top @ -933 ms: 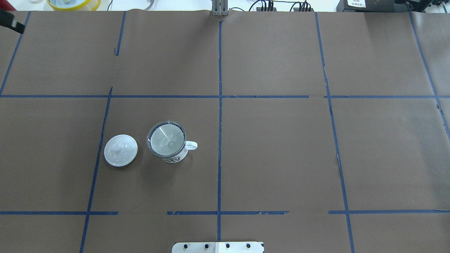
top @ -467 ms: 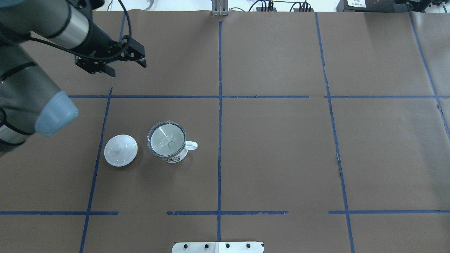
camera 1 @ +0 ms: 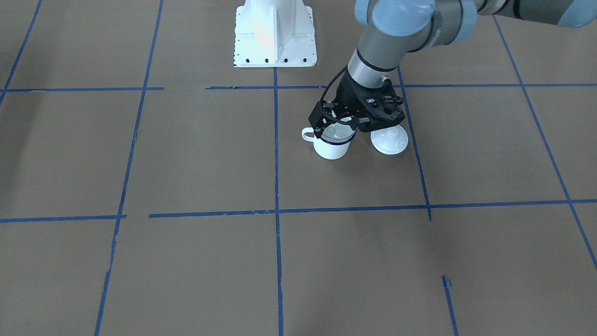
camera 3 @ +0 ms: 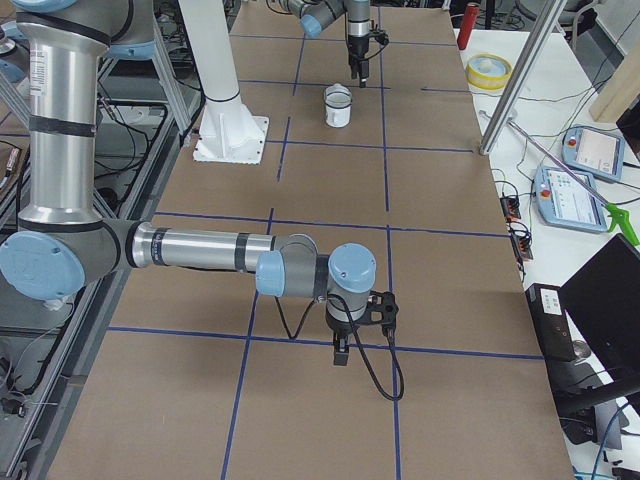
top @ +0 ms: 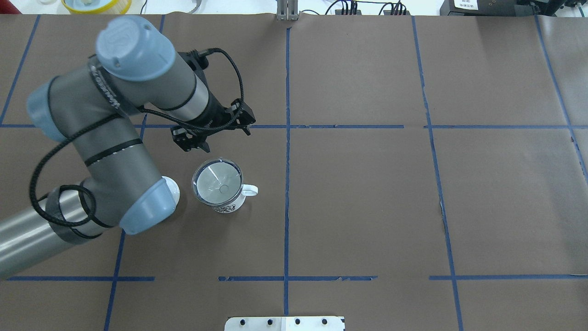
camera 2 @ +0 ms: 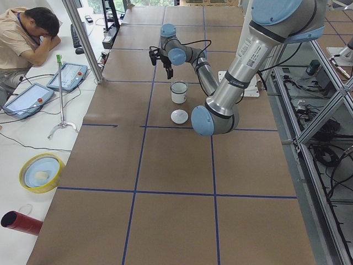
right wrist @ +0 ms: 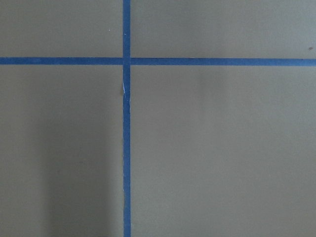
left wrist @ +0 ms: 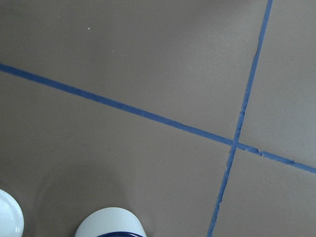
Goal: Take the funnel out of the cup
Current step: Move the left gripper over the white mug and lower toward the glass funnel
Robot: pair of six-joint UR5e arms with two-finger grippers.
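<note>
The white cup [top: 226,203] with a dark blue rim stands left of the table's middle, handle to the right. The clear funnel [top: 217,182] sits in its mouth. Both show in the front view, the cup [camera 1: 331,148] and the funnel [camera 1: 336,134]. My left gripper [top: 219,137] is open and empty and hovers just above the cup; in the front view the gripper [camera 1: 346,125] overlaps the funnel's rim. The left wrist view shows only the edges of the cup and the white lid. My right gripper [camera 3: 340,352] hangs low over the table far from the cup; it is open.
A white domed lid [camera 1: 389,140] lies beside the cup, mostly hidden under my left elbow in the overhead view. The robot's base plate [camera 1: 275,32] is in front of the cup. A yellow bowl [camera 2: 41,172] and an operator [camera 2: 27,33] are off the table's far side.
My left arm has swung in from the far left corner, and its open gripper now hangs over the cup. The cup, funnel and lid have not moved.
</note>
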